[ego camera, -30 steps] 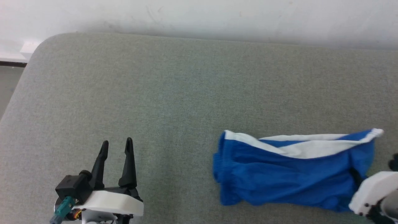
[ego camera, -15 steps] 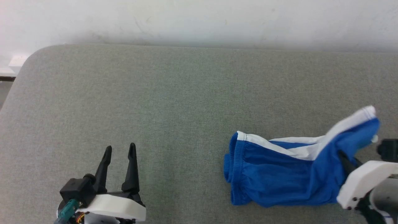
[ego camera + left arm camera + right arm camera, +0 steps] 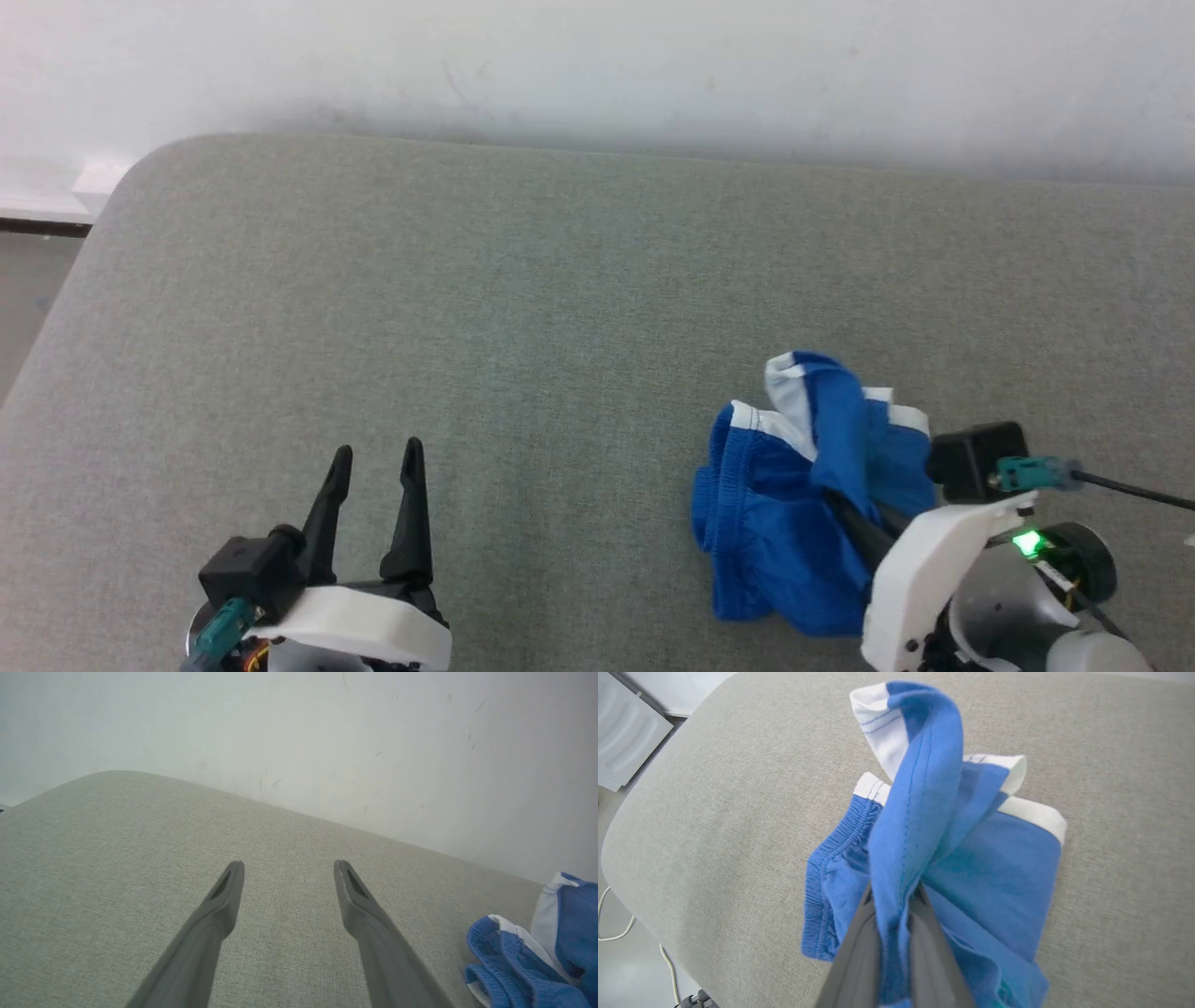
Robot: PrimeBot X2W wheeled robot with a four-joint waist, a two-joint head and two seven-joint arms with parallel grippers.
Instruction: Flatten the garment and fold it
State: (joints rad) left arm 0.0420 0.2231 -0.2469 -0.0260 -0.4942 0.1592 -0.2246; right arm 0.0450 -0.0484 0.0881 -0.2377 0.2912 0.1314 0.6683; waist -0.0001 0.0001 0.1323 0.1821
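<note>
My right gripper (image 3: 894,896) is clamped on a twisted fold of the blue shorts (image 3: 994,868), which rises between my two fingers and droops over them. The rest of the shorts sits bunched on the grey padded surface (image 3: 560,327), gathered waistband (image 3: 714,485) toward my left and a white stripe (image 3: 882,732) at the top of the lifted fold. My left gripper (image 3: 378,450) hangs well apart from the cloth with its fingers spread and nothing between them; nothing lies between it and the shorts. A pale wall (image 3: 597,65) runs behind the pad, and a thin white cable (image 3: 612,933) lies on the floor past its rounded corner.

A second ago the shorts lay stretched out toward my right; now the leg end is drawn up and over toward the waistband, so the heap is far shorter.

My right fingertips are buried in the fold, and my wrist housing (image 3: 920,569) covers the heap's near right edge.
</note>
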